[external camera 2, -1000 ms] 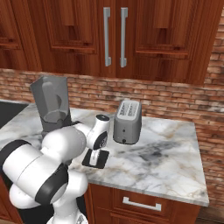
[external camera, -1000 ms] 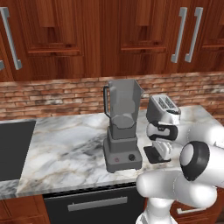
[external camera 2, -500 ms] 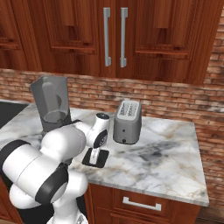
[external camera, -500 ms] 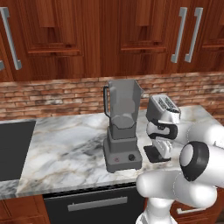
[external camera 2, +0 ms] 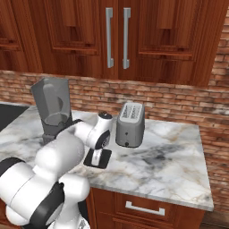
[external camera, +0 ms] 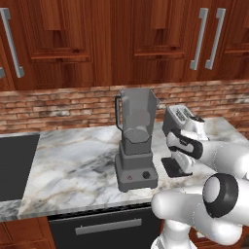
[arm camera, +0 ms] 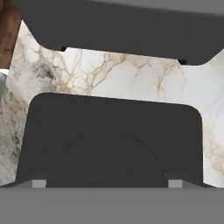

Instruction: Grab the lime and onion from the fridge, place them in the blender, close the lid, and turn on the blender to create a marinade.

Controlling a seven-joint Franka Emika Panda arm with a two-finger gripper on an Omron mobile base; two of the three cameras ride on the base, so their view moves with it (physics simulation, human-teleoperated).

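Below the gripper (external camera: 181, 168), left base view: lid (external camera: 174, 168) just off counter (external camera: 73, 165), blender (external camera: 136, 141) just left. Right base view: same. Hand view: jaws spread wide, lid held between them. Judged light, rigid; best pinched across edges.

A tall grey blender (external camera: 136, 146) stands upright on the marble worktop (external camera: 73, 165), its translucent jar open-topped. Its flat black lid (external camera 2: 98, 158) is held in the gripper slightly above the worktop just right of the base.
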